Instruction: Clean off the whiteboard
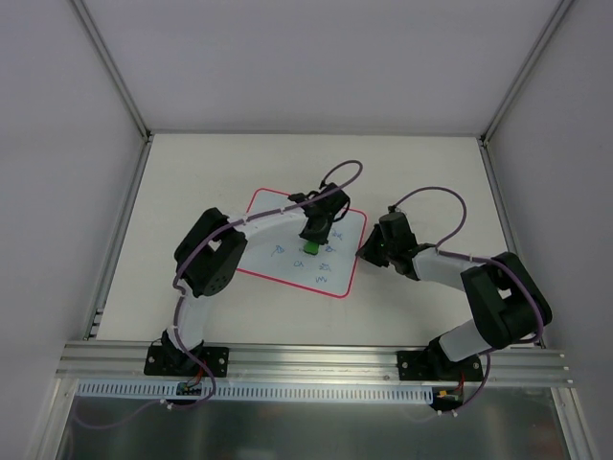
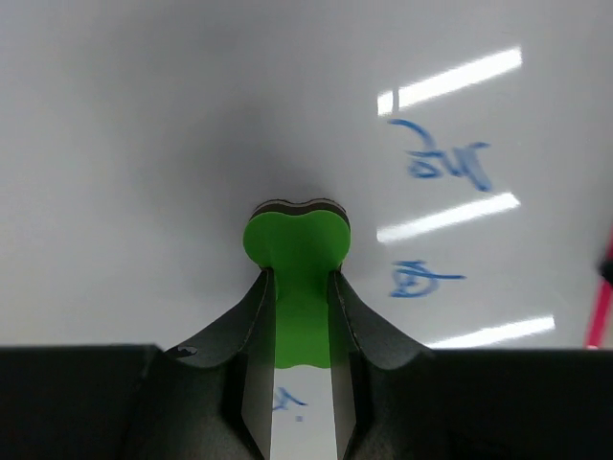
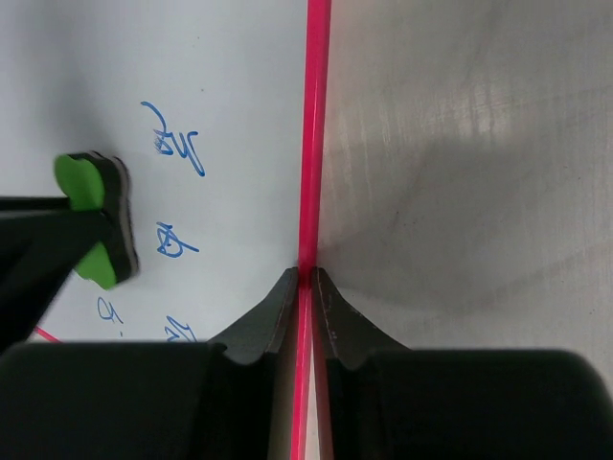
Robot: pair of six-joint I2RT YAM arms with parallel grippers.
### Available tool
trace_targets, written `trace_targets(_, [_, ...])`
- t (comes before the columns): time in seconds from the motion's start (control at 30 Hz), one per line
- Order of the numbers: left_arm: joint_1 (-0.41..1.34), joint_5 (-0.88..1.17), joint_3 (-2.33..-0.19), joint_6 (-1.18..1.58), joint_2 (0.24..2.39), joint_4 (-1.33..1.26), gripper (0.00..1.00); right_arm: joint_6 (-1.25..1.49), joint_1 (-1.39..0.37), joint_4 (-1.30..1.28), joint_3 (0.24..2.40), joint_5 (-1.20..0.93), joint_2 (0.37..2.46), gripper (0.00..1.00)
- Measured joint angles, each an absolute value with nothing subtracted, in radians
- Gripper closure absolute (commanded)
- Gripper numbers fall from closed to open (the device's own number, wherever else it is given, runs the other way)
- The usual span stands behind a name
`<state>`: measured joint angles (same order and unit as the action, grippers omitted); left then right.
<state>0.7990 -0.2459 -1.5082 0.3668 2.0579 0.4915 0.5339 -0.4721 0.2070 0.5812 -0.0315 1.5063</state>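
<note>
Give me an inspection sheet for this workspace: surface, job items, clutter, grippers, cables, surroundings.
Surface: pale table.
Job's things: whiteboard, red-bordered, lying flat; blue scribbles not yet wiped; green eraser against the board.
Clutter: nothing seen.
Grippers: left gripper shut on green eraser; right gripper shut on the whiteboard's right edge.
Cables: purple cables looping off both arms.
Surroundings: white walls; aluminium rail at the near edge.
</note>
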Motion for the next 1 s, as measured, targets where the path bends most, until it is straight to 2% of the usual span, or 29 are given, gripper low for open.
trace_targets(0.17, [0.898,-0.243,-1.49,0.409,2.053,0.441,1.0,0.535,-0.472,0.209,0.577,-0.031,1.503,0.87])
trace_targets(0.37, [0.869,-0.217,-1.401,0.458,1.982,0.406,1.0,0.536,-0.475,0.213,0.569,-0.035,1.497,0.87])
trace_targets(0.73, [0.653,-0.248,-1.229,0.45,1.767,0.556,1.0,0.538,-0.479,0.216,0.564,-0.035,1.493,0.87])
trace_targets(1.0, [0.498,-0.255,-1.184,0.45,1.777,0.566,1.0,0.538,-0.479,0.216,0.564,-0.035,1.493,0.87])
